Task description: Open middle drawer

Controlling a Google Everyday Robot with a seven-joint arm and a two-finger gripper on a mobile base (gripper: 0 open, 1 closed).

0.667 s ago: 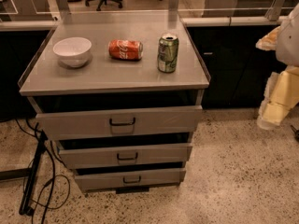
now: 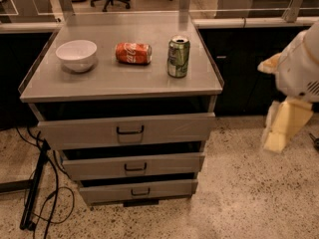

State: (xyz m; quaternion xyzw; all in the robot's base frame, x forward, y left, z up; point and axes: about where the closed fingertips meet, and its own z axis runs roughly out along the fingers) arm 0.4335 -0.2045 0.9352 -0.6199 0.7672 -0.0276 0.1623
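1. Middle drawer, a wide, low-fronted grey metal drawer, sits in the centre of a stack of three in a grey metal cabinet. It lies between the taller-fronted grey top drawer and the low grey bottom drawer.
2. Its long axis runs from 9 o'clock to 3 o'clock across the view, and its front panel faces 6 o'clock, toward the camera.
3. The front panel is plain grey, with a small dark loop handle at its centre. A dark gap shows just above the panel's top edge, and the inside is hidden.
4. The pale cream end effector hangs at 3 o'clock from the cabinet, well apart from it and touching nothing, below the robot's rounded white arm housing. It is spread wide.
5. On the flat grey worktop above the drawers, a round white bowl stands toward 9 o'clock. A red soda can lies on its side near the middle, and a green soda can stands upright toward 3 o'clock.
6. Black cables trail on the speckled floor at 8 o'clock from the cabinet.
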